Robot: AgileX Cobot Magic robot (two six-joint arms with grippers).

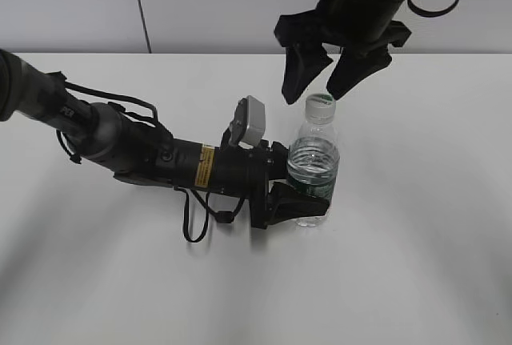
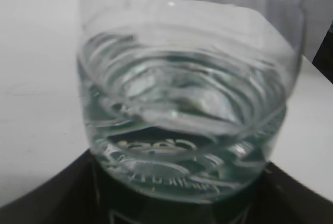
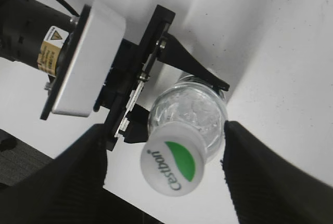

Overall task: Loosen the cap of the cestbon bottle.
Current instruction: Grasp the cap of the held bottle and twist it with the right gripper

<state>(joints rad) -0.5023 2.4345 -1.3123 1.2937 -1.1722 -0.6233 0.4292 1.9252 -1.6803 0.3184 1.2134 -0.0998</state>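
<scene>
The left gripper point(image 1: 300, 201) lies low over the white table point(image 1: 416, 265), its arm reaching in from the left edge of the exterior view, and its black jaws are closed around the lower body of the cestbon bottle point(image 1: 314, 165), at the dark green label band. The bottle stands upright in that grip, partly filled with water. A grey wrist camera box point(image 1: 250, 121) sits on top of the arm just behind the gripper, and a black cable point(image 1: 192, 217) loops beneath the arm. From the left wrist view the bottle point(image 2: 187, 104) fills nearly the whole picture, its ribbed clear wall and the water inside showing just above the dark jaws at the bottom edge.

Farther right, the right gripper point(image 1: 320, 81) hangs from above, its two black fingers spread wide and holding nothing. The cap point(image 1: 320, 105) sits just below and between the fingertips, screwed on the bottle's neck; no contact shows between fingers and cap in the exterior view. In the right wrist view the white cap point(image 3: 173, 159), with its green patch and lettering, lies between the two fingers point(image 3: 260, 172), with a gap on each side. The left gripper's jaws point(image 3: 171, 63) clasp the bottle point(image 3: 190, 112) below it.
</scene>
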